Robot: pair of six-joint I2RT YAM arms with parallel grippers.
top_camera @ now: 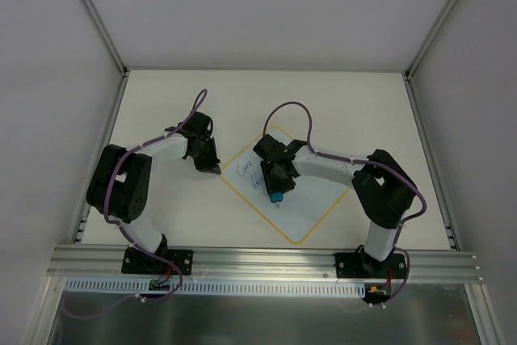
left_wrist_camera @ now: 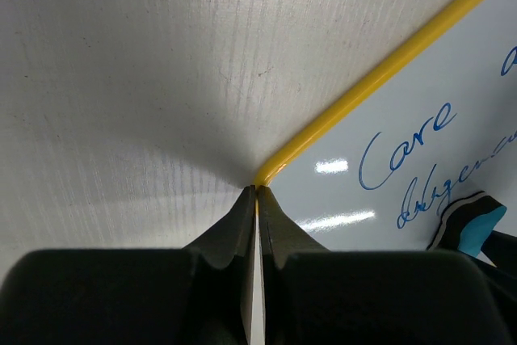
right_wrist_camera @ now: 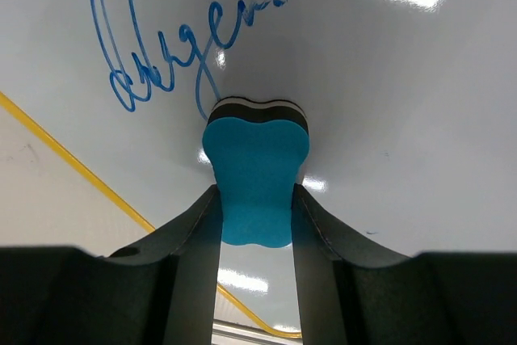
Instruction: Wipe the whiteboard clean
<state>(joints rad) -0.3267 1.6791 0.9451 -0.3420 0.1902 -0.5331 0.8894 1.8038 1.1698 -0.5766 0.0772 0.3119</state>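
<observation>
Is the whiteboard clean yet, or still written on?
Written on: blue handwriting shows on the whiteboard beside the eraser held by the right gripper.

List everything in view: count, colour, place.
whiteboard: one, pale with a yellow border, lying askew mid-table
handwriting: a few blue words, on the whiteboard's left part
eraser: one, blue with a dark pad, pressed on the whiteboard just below the handwriting
table: one, off-white, under everything
rail: one, silver, along the near edge
left gripper: one, black, shut, tips at the whiteboard's left corner
right gripper: one, black, shut on the eraser
</observation>
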